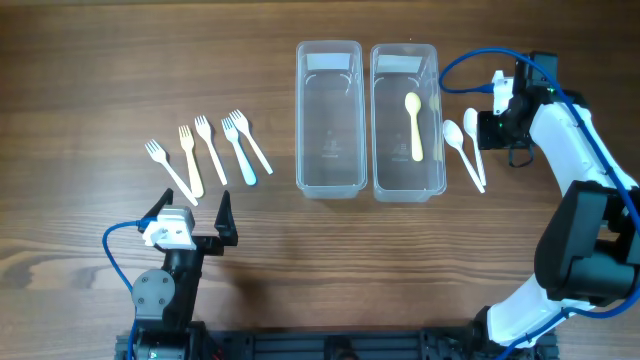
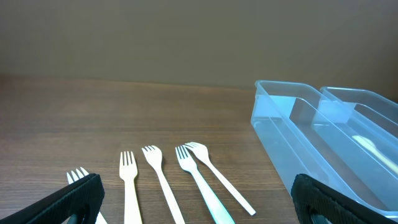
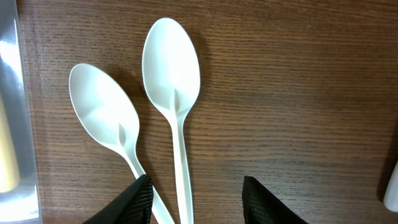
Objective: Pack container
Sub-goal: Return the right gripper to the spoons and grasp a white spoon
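Lower left of overhead view: left gripper raised, fingers wide apart, empty, facing forks, tines toward top of frame.
Top centre: left container and right container, long axes top-to-bottom. Yellow spoon lies lengthwise in right one, bowl toward top.
Upper right: right arm bent inward over white spoons, bowls toward top. Right gripper fingers partly apart, straddling one handle, seemingly not touching.

soft, even light from above; the table is bright, with short, faint shadows. pale glare sits on the containers at their ends nearest the table's far edge. all views are sharp.
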{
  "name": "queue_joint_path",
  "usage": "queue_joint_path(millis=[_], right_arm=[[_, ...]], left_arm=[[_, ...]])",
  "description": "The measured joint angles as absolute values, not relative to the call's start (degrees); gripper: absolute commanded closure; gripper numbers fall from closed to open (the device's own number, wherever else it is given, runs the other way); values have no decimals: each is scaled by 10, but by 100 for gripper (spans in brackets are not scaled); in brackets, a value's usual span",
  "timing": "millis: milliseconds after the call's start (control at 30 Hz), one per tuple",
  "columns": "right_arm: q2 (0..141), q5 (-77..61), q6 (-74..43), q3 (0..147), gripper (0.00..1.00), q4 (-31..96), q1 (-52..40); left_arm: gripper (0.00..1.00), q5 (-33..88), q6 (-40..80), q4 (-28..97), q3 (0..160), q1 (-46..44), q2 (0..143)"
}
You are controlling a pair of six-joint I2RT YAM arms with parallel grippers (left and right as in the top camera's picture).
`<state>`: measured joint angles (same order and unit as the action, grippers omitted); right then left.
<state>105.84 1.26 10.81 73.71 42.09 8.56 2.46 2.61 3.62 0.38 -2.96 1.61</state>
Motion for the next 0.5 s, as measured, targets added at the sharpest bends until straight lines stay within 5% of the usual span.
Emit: queue_joint_path(millis=[500], right_arm=[[1130,-3,120,736,57,383,85]], left_arm=[[0,25,26,36,4,-30,16]])
